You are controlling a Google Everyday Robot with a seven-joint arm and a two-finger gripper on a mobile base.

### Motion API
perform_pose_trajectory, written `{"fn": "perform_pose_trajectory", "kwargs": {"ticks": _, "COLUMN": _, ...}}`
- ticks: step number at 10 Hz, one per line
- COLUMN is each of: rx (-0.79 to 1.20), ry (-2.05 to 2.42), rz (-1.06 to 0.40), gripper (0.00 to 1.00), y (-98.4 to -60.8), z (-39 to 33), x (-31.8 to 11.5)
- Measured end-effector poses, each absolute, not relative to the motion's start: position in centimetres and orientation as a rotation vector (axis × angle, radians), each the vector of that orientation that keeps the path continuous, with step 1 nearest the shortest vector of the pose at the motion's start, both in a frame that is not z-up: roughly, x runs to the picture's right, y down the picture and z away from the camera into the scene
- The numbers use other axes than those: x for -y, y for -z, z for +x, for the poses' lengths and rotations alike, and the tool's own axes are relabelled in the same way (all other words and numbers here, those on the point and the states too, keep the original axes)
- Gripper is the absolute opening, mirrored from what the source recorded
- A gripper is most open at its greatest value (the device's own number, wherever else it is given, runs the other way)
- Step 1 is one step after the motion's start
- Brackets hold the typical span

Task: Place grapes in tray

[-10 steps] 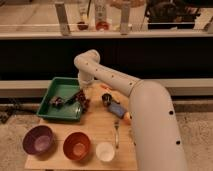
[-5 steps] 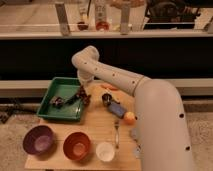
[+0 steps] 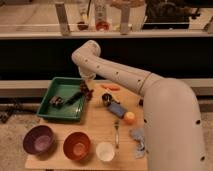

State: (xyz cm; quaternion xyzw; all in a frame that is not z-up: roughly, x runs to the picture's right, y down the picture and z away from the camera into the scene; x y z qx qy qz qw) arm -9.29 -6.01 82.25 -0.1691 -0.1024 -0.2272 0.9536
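- Wooden table [image 3: 100, 137] fills the lower centre of the frame, with the green tray [image 3: 50, 114] at its left.
- At tray's right rim hangs the gripper [image 3: 86, 80], jaws closed on the grapes [image 3: 88, 90].

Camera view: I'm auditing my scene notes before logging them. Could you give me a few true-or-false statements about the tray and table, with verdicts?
1. The gripper is shut on the grapes at the green tray's right rim. True.
2. The purple bowl sits right of the orange bowl in the picture. False: it sits left of it.
3. A dark lump lies inside the tray. True.
4. The orange ball lies in the tray. False: it is on the table, right of the tray.
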Motion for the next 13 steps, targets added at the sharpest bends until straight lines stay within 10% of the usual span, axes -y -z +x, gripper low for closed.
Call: {"fn": "perform_pose_trajectory", "kwargs": {"ticks": 13, "rx": 0.461, "ry": 0.65, "rz": -0.327, "gripper": 0.0, "y": -78.5, "z": -17.4, "x": 6.1}}
